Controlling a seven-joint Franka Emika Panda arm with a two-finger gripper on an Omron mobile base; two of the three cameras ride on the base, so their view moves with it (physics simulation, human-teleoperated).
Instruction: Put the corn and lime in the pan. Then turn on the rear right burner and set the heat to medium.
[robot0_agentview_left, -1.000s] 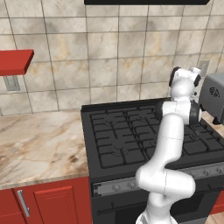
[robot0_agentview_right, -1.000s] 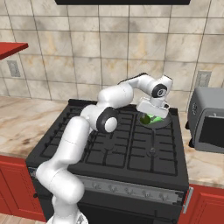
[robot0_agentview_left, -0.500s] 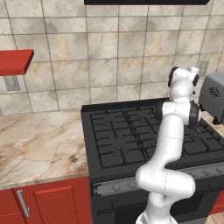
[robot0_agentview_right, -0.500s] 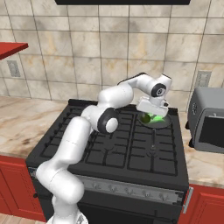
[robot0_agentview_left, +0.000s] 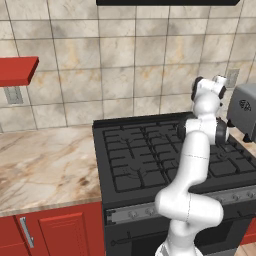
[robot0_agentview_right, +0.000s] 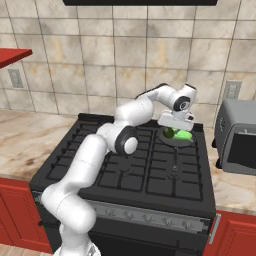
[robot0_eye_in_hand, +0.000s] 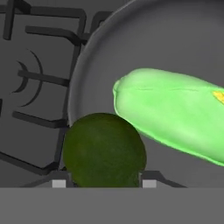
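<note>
Over the far right corner of the stove (robot0_agentview_right: 125, 165) I have the gripper (robot0_eye_in_hand: 101, 181) hanging just above the pan (robot0_eye_in_hand: 144, 39), which sits on the rear right burner (robot0_agentview_right: 187, 150). My jaws are partly closed around the lime (robot0_eye_in_hand: 104, 151), one tip on each side of it. Just beside it, the corn (robot0_eye_in_hand: 173, 113) lies in the pan, tilted across its floor.

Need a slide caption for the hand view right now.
Hand holds the lime over the pan rim, corn already inside.
</note>
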